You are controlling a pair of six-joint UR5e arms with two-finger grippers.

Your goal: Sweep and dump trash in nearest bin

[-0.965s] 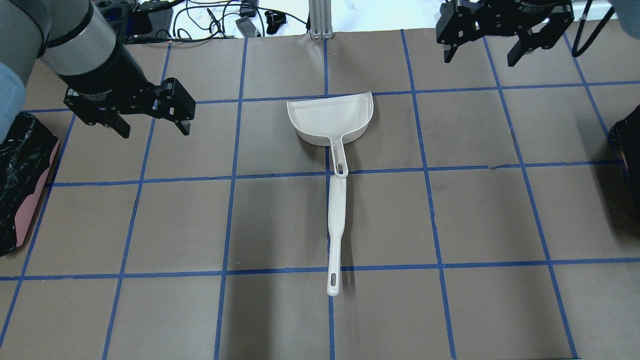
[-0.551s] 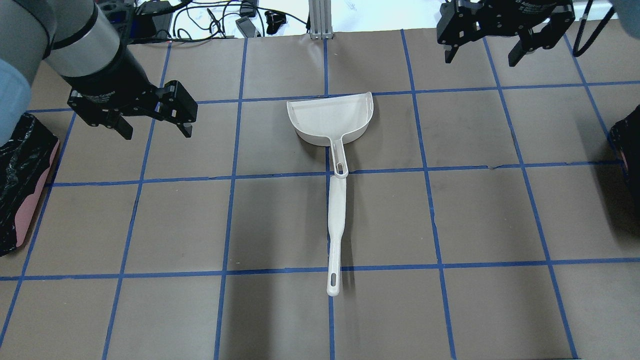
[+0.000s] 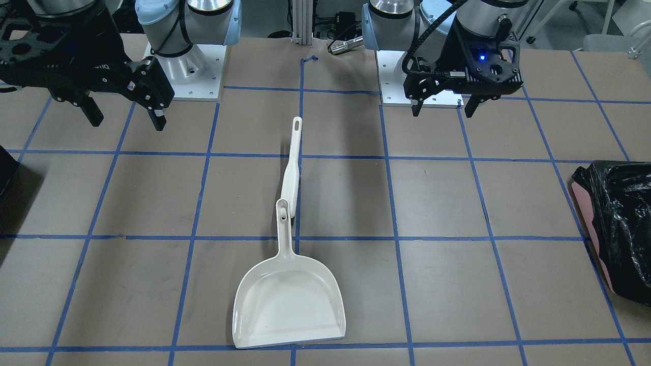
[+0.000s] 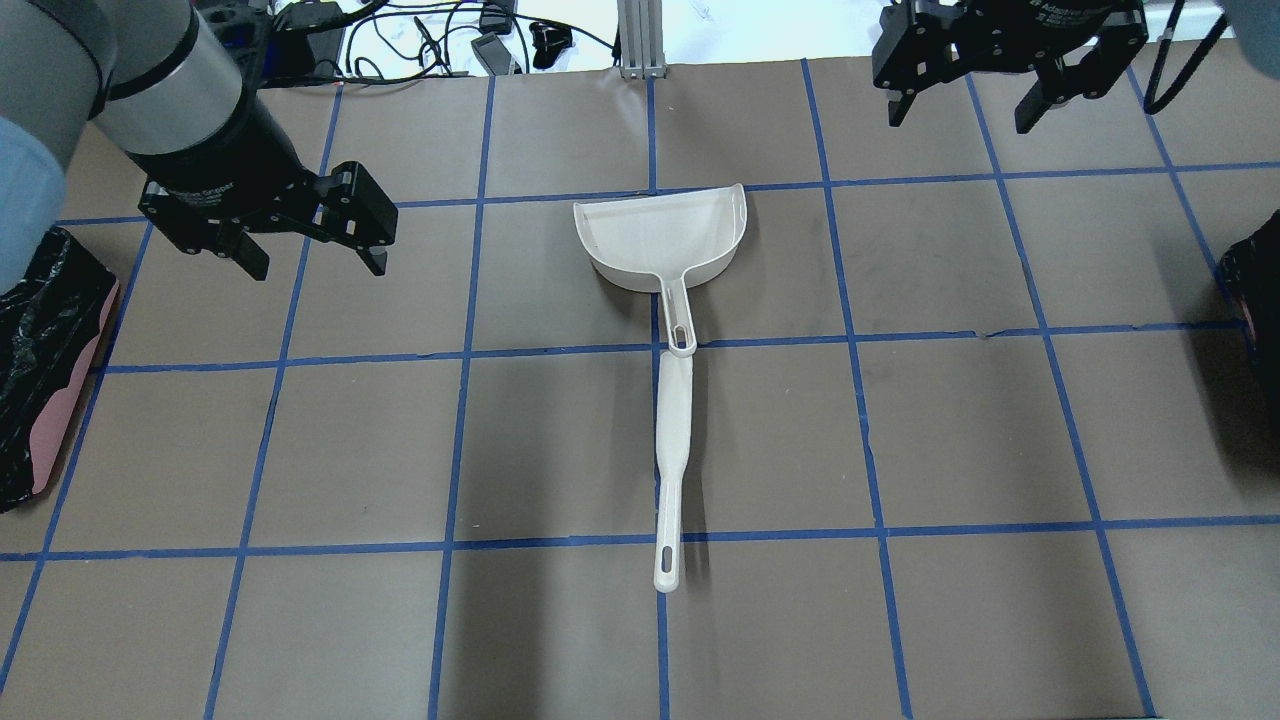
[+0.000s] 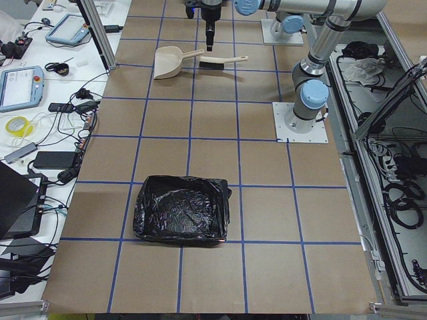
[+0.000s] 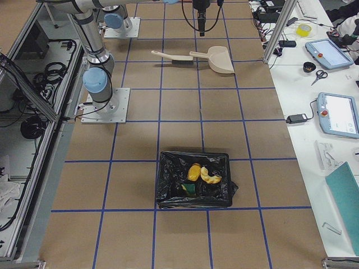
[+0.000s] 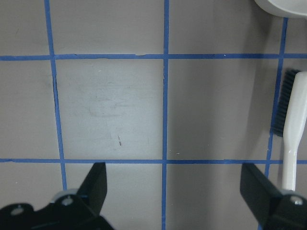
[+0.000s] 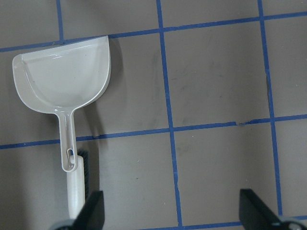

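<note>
In the exterior right view the trash lies inside the black-lined bin (image 6: 164, 193): an orange lump (image 6: 194, 171), a pale yellow crescent (image 6: 212, 179) and a green wedge (image 6: 188, 190). Overhead, that bin shows only as a dark edge (image 4: 1250, 280) at the far right. A white dustpan (image 4: 665, 240) rests mid-table with a white brush (image 4: 672, 450) lying behind its handle. My left gripper (image 4: 315, 265) hovers open to the left of the dustpan, holding nothing. My right gripper (image 4: 960, 118) hangs open near the table's far edge, also holding nothing.
A second bin, pink and lined with a crinkly black bag (image 4: 40, 330), stands at the table's left end. Blue tape lines grid the brown table (image 4: 950, 440). Cables and devices (image 4: 430, 40) lie beyond the far edge.
The left gripper has barely moved, still open. The right gripper, dustpan and brush have not moved.
</note>
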